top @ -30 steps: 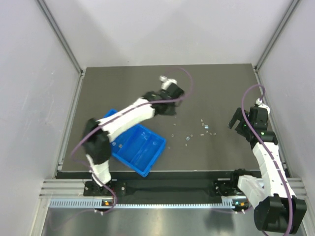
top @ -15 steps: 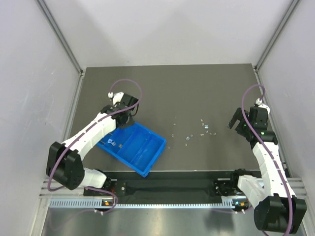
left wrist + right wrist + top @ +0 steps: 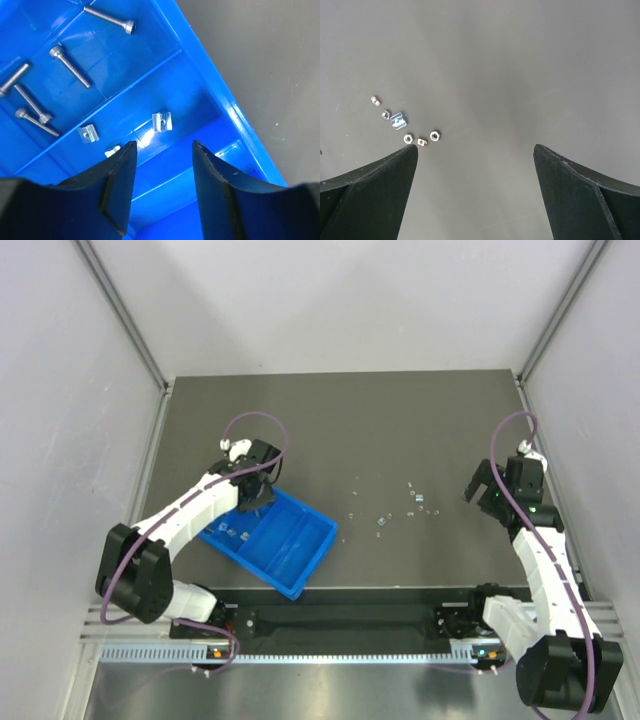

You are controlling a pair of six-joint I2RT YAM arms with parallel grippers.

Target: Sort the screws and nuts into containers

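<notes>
Over the far left end of the blue tray [image 3: 302, 558], the left gripper [image 3: 255, 502] points downward with its two dark fingers [image 3: 117, 180] parted and a gap of bare blue plastic showing between them. Directly beneath that gap, in the left wrist view, is a narrow compartment holding three square nuts [image 3: 162, 121]. One lies just ahead of the fingertips, one sits further left, and a third is partly hidden behind the tip of the left-hand finger. Beyond a divider, the neighbouring compartment holds five screws [image 3: 70, 66] lying flat at different angles. The tray sits askew on the dark table [image 3: 400, 420], near its front left.

Well apart, on the right side of the table, the right gripper [image 3: 480, 486] hangs above the surface with its fingers spread wide. In its wrist view a small cluster of loose nuts [image 3: 422, 141] lies on the bare table ahead of the left-hand finger, with one blockier square piece among them. From above, this loose hardware is scattered between the tray and the right gripper.
</notes>
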